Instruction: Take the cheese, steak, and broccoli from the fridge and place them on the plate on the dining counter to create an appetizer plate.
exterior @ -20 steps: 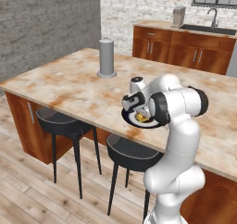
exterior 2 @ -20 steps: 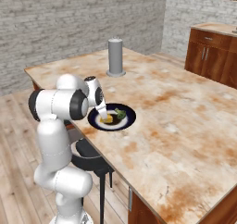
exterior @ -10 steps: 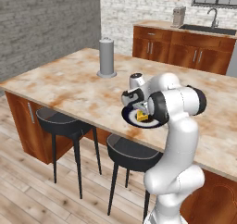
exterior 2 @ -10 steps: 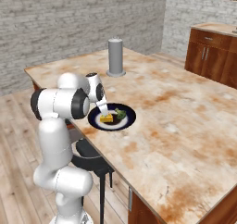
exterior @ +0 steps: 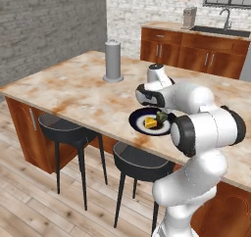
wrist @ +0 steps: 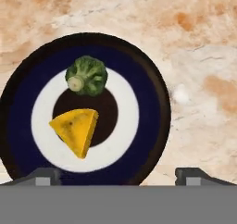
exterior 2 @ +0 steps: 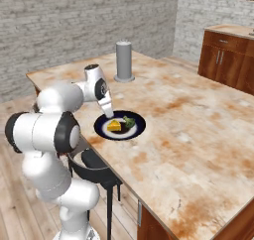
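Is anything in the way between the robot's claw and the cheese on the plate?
Nothing visible is. The open gripper hangs right above the plate; the cheese and the broccoli lie uncovered on it.

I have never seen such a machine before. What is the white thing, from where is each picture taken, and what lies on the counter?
The white thing is a robot arm with a two-finger gripper, in a rendered kitchen. Two pictures come from cameras behind the arm, one on its left and one on its right. The third comes from a camera on the hand, looking down past the finger tips. On the marble dining counter sits a dark plate with a white ring. On the plate lie a yellow cheese wedge and a green broccoli floret, side by side. A grey cylinder stands farther back. The gripper is open above the plate and holds nothing.
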Motion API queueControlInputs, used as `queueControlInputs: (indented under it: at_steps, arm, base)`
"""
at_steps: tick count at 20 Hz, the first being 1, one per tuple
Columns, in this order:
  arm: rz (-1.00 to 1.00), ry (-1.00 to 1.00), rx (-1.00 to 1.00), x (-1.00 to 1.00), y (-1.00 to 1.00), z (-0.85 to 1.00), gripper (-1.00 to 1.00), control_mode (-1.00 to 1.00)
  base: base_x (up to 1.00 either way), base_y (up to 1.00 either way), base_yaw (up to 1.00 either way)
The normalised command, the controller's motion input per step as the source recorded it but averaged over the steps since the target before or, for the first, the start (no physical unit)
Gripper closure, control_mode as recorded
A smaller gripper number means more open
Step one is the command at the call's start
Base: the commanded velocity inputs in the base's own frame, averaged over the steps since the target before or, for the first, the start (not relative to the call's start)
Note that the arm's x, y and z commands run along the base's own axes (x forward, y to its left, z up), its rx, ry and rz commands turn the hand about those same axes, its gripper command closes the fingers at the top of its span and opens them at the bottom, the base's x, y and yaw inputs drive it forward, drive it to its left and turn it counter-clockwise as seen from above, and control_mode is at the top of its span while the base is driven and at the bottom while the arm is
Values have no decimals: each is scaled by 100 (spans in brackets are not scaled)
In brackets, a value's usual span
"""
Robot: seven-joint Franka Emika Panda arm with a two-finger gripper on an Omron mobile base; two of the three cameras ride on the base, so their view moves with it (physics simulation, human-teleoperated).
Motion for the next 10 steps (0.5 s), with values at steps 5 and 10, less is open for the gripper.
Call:
queueControlInputs:
  at_steps: [5,10]
  arm:
    - [16,0,0,-100,-13,79,-100,-100]
    - [16,0,0,-100,-21,35,-100,-100]
  base:
    - [0,0,0]
    - [0,0,0]
